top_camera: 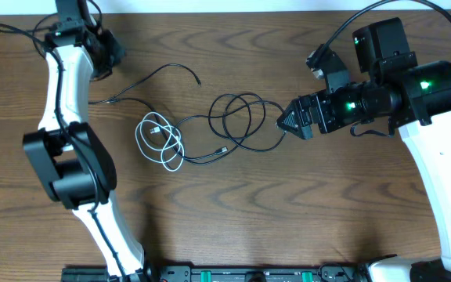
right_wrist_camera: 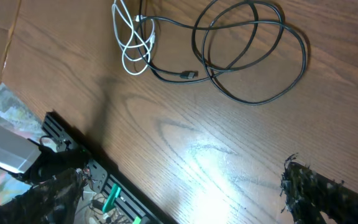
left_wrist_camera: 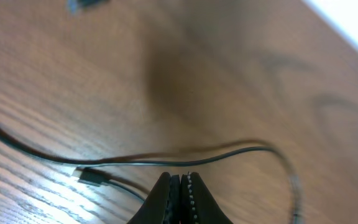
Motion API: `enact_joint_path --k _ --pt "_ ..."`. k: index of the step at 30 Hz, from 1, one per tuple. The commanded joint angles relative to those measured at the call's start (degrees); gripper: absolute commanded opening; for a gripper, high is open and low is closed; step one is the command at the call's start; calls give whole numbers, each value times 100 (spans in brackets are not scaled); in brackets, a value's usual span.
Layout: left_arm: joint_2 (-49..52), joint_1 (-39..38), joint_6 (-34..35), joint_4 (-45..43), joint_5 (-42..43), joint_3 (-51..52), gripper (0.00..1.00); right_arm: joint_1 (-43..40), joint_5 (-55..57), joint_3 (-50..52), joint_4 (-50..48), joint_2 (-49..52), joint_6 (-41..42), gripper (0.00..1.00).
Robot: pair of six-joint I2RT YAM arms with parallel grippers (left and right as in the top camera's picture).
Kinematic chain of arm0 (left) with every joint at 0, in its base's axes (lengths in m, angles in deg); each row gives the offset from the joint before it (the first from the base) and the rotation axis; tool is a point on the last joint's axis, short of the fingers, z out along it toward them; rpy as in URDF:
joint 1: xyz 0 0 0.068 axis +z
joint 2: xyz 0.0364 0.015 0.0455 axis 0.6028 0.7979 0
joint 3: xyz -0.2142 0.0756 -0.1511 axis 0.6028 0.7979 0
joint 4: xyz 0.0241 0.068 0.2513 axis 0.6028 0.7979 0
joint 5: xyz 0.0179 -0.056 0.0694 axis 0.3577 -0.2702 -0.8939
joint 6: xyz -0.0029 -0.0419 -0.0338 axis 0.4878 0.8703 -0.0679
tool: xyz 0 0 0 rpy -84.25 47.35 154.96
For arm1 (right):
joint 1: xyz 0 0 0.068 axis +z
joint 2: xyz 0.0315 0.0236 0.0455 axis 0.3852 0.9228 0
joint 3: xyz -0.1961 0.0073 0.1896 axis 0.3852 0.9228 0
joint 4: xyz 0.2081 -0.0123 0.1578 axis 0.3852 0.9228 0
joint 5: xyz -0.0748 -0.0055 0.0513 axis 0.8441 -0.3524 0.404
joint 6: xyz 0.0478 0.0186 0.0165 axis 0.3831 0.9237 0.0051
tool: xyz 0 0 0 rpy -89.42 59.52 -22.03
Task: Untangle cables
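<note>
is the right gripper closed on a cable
No, the right gripper is open, fingers wide apart over the table, cables lying beyond them.

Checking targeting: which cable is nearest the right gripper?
The looped black cable, beside the right gripper; the white cable and the loose black cable lie farther away.

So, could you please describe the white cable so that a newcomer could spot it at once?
On the wooden table, look just left of centre in the overhead view. The white cable lies there in a small bunch of loops, left of the wider black coil. It is the only white cord; its neighbours are all black.
</note>
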Motion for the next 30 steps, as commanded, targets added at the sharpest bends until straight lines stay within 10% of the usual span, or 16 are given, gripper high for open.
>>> enact_joint_path --k 1,30 --pt "356 55 -120 140 -210 83 7 28 -17 4 -2 -20 35 99" --pt "1342 55 -114 345 -208 83 8 28 -15 4 -63 -20 37 99"
